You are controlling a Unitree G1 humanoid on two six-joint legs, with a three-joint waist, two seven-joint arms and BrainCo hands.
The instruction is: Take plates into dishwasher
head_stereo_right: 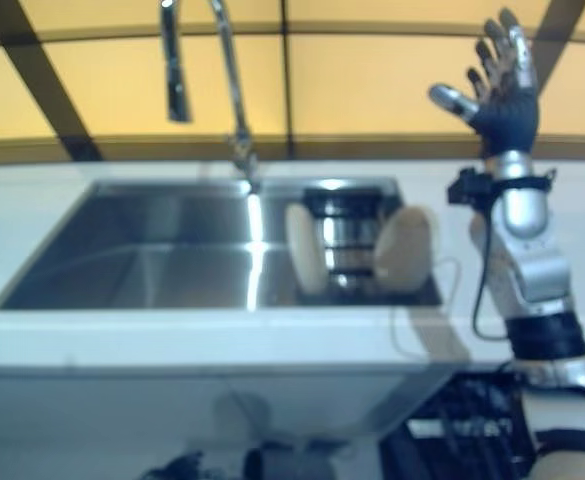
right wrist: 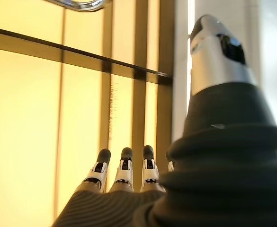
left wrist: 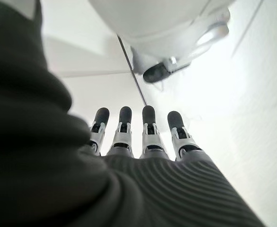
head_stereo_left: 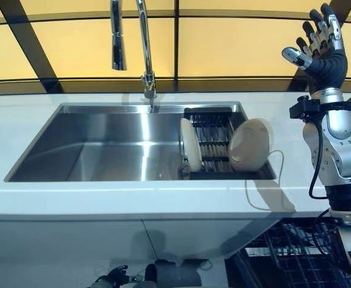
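Note:
Two cream plates stand on edge in a black rack (head_stereo_left: 214, 147) at the right end of the steel sink (head_stereo_left: 103, 150). One plate (head_stereo_left: 191, 144) stands at the rack's left, the other (head_stereo_left: 250, 144) leans at its right. My right hand (head_stereo_left: 320, 48) is raised high above the counter, right of the sink, fingers straight and spread, holding nothing. Its own wrist view shows straight fingers (right wrist: 125, 170) against a yellow wall. My left hand (head_stereo_left: 112, 277) hangs low at the bottom edge, below the counter, with straight fingers (left wrist: 149, 132) and nothing in it.
A tall chrome tap (head_stereo_left: 140, 48) rises behind the sink. White counter (head_stereo_left: 163, 198) runs around the sink. A dark wire dishwasher rack (head_stereo_left: 289, 258) shows below the counter at the lower right.

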